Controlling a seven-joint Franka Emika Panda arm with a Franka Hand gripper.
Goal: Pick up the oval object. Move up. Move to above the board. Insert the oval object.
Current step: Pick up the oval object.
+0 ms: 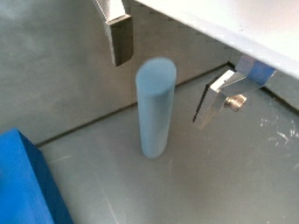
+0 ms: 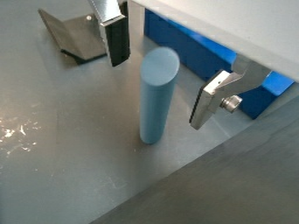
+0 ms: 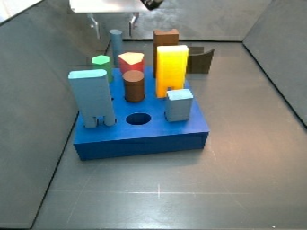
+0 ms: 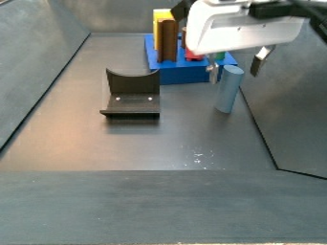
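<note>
1. The thick bright-blue square board [image 3: 142, 139] is lying flat on the grey floor, and in a side view it is carrying several pieces in its top: a wide light-blue block with an arched foot [image 3: 90, 97] at its near left, a tall yellow block [image 3: 171, 66] at its far right, a short brown cylinder [image 3: 135, 86] near the middle, and a small grey-blue block [image 3: 179, 104] at its near right. One round hole [image 3: 139, 118] is showing open near the front edge.
2. The dark L-shaped fixture [image 4: 130, 94] is standing on the floor, well apart from the post and near the board.
3. The robot's gripper [image 1: 163, 66] is hanging over the post, its white body [image 4: 243, 24] filling the top of a side view.
4. The gripper's flat silver fingers [image 2: 114, 35] are standing spread, one on each side of the post's top, and neither dark pad is touching it; the jaws are released.
5. The tall, slim, dull grey-blue oval object [image 4: 228, 88] is standing upright on the floor just beside the board, between the fingers in both wrist views [image 2: 158, 94].
</note>
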